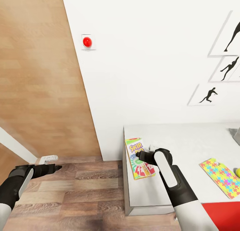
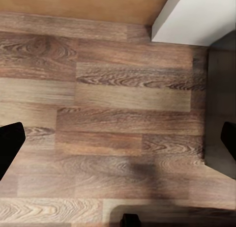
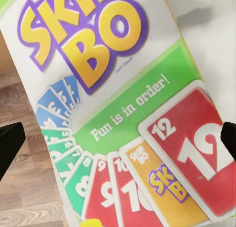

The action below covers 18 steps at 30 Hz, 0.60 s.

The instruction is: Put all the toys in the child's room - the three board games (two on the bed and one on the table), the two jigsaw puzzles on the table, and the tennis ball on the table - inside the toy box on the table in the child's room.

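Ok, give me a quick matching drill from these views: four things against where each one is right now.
Things:
1. green-topped Skip-Bo board game box
2. multicoloured jigsaw puzzle board
3. left gripper
4. round red wall button

Places:
A. over the wood-plank floor
B. on the white wall
C. under the right gripper, near the white table's left edge
D. flat on the table, towards its right

Pairs: 1-C, 2-D, 3-A, 4-B

Bright, even light is washing the white wall (image 1: 150, 57) nearly flat; a soft dark shadow is pooling on the floor (image 2: 118, 138), with mild blur throughout.
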Available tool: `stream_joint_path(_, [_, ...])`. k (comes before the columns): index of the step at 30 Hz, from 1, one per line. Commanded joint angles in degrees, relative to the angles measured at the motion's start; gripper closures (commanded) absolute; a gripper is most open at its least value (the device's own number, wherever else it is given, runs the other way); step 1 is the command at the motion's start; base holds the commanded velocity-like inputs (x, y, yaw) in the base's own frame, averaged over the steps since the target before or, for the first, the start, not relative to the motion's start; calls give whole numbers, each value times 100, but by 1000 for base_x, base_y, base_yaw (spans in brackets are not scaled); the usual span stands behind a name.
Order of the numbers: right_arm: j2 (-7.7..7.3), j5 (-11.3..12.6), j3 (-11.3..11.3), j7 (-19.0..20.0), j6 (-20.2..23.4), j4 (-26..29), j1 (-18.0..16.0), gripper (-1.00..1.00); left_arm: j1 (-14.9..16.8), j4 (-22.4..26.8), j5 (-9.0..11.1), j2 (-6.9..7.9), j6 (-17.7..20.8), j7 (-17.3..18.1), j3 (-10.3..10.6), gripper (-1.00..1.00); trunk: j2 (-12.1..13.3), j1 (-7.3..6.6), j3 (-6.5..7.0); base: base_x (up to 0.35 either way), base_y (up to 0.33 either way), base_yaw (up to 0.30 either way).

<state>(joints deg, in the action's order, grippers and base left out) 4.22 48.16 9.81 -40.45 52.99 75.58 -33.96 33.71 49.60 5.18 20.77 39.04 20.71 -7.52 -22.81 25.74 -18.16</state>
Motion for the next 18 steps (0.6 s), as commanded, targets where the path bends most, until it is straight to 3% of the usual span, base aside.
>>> stream_joint_path(1, [0,53,4,-60,10,5,-6,-100,4,5,53,-1,51,-6,-7,-100,-11,4,-10,96,-101,0])
stream_joint_path(8, [0,53,4,-60,11,8,-5,-100,4,5,53,-9,51,-6,-12,-100,-11,4,-10,116,-127,0])
stream_joint_path(18, [0,53,4,-60,12,3,-4,-100,4,5,53,-11,51,-6,-13,-100,-11,4,-10,15,-16,0])
